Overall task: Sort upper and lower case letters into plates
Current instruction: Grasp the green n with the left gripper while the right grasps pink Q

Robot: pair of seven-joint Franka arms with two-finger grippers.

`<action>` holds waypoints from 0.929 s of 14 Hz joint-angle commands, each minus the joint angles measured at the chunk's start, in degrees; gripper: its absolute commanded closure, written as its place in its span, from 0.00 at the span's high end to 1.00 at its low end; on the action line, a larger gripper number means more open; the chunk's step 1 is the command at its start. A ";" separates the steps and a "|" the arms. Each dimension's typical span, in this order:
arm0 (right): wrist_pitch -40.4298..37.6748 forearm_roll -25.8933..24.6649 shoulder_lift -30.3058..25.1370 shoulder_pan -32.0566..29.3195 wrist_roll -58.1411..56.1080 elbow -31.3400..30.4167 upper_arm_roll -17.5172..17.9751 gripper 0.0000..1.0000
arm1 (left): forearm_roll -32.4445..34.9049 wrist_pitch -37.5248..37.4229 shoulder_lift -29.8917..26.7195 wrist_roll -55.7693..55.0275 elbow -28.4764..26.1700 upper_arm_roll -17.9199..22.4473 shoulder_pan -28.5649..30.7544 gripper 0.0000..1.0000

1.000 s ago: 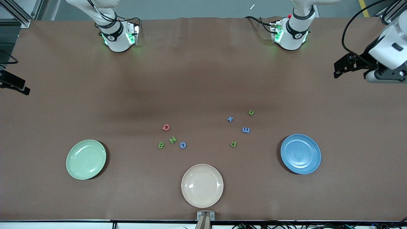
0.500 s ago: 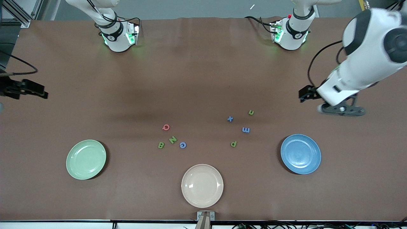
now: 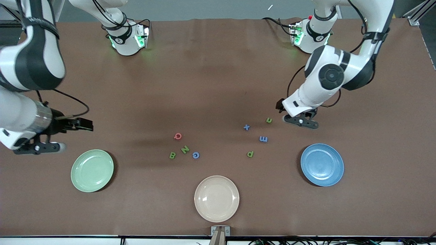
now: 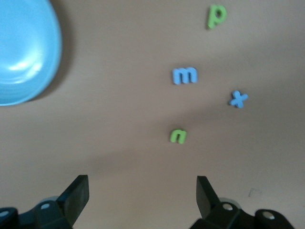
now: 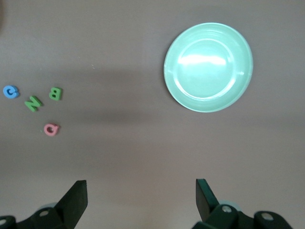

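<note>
Small foam letters lie in two groups mid-table. One group is a red Q (image 3: 177,136), green N (image 3: 185,149), green B (image 3: 172,155) and blue C (image 3: 196,155). The other is a blue x (image 3: 246,127), green n (image 3: 269,120), blue m (image 3: 263,139) and green p (image 3: 250,153). The pale green plate (image 3: 92,170) and the blue plate (image 3: 322,164) hold nothing. My left gripper (image 3: 301,121) is open and empty over the table beside the n (image 4: 178,136). My right gripper (image 3: 37,148) is open and empty over the table close to the green plate (image 5: 208,67).
A cream-beige plate (image 3: 216,198) holding nothing sits nearest the front camera, between the two coloured plates. Both arm bases (image 3: 126,37) stand along the table's back edge. The brown table (image 3: 211,85) is bare between the bases and the letters.
Both arms have swung in from the table's ends. The left gripper has come in beside the green n; the right gripper has come in near the green plate. Letters and plates have not moved.
</note>
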 commanded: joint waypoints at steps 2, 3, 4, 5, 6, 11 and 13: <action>6.29 1.19 1.12 5.39 10.78 -5.37 0.00 1.00 | 1.88 6.97 3.31 -0.42 -2.64 -0.20 -2.27 0.91; 8.92 1.19 1.12 7.23 15.08 -7.65 0.00 1.00 | 4.42 9.09 4.63 -0.51 -3.09 -0.20 -3.76 0.87; 11.65 1.19 1.38 8.82 18.86 -9.85 0.00 1.00 | 6.27 9.81 5.95 -0.77 -3.09 -0.11 -5.08 0.85; 14.29 1.19 2.08 10.05 20.99 -11.78 0.00 1.00 | 7.86 10.33 7.35 -0.86 -2.92 -0.11 -5.27 0.81; 17.53 1.28 2.70 10.85 22.93 -13.72 0.00 1.00 | 8.31 11.56 8.50 -0.77 -2.92 -0.11 -5.18 0.80; 29.06 1.28 7.70 15.60 32.34 -18.04 0.00 1.00 | 9.80 14.47 12.81 -0.86 -3.27 -0.11 -5.18 0.68; 33.19 1.28 9.64 17.70 36.02 -19.53 0.00 1.00 | 9.89 14.65 13.69 -0.86 -3.18 -0.11 -5.27 0.67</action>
